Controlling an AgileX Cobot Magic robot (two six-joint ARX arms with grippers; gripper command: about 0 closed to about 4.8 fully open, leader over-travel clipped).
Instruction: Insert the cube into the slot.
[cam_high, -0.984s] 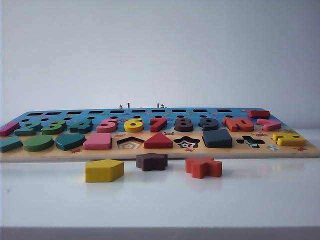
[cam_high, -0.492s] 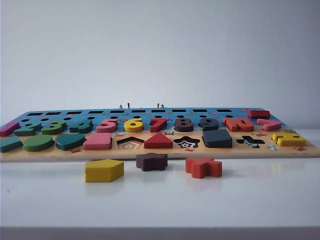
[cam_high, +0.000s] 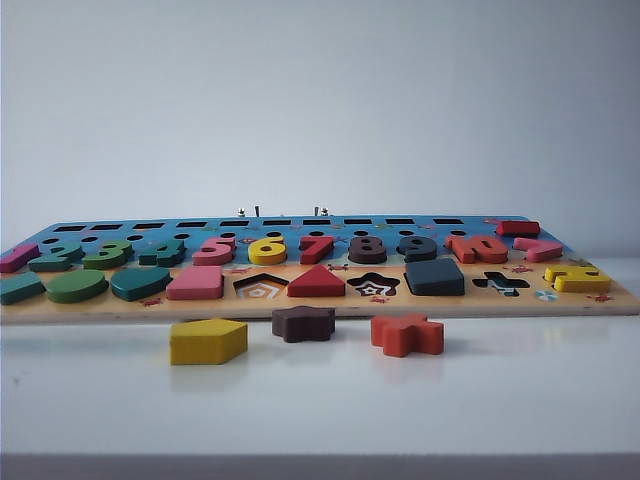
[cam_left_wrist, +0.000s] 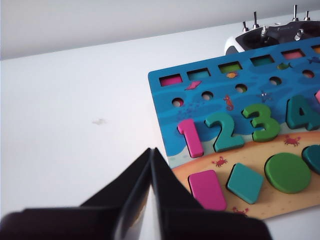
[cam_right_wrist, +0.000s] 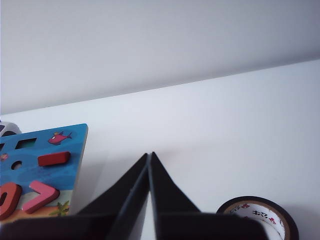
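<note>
Setting: a plain pale wall behind a white surface (cam_high: 320, 400); a long wooden puzzle board (cam_high: 320, 305) lies flat across it, seen nearly edge-on in the exterior view.

Cube: the flat slate-blue block (cam_high: 435, 276) sits in the board's front row, between the star-shaped recess (cam_high: 374, 285) and the cross-shaped recess (cam_high: 500, 283). It appears askew and raised over its square slot, whose checkered floor is hidden beneath it.

Loose pieces: a yellow pentagon (cam_high: 207, 341), a brown star (cam_high: 303, 323) and an orange cross (cam_high: 407, 334) lie on the surface just in front of the board.

Left gripper (cam_left_wrist: 151, 150): fingers pressed together, empty, above the bare surface beside the board's end with the numbers 1 to 4.

Right gripper (cam_right_wrist: 150, 155): fingers pressed together, empty, off the board's other end, near a roll of tape (cam_right_wrist: 257, 217).

Handling, judged: the block looks light, rigid and sturdy, its painted faces fairly smooth. Best held across two opposite straight sides, clear of the rounded corners; the low raised edge leaves little to pinch.

Task status, judged: insertion looks incomplete.
</note>
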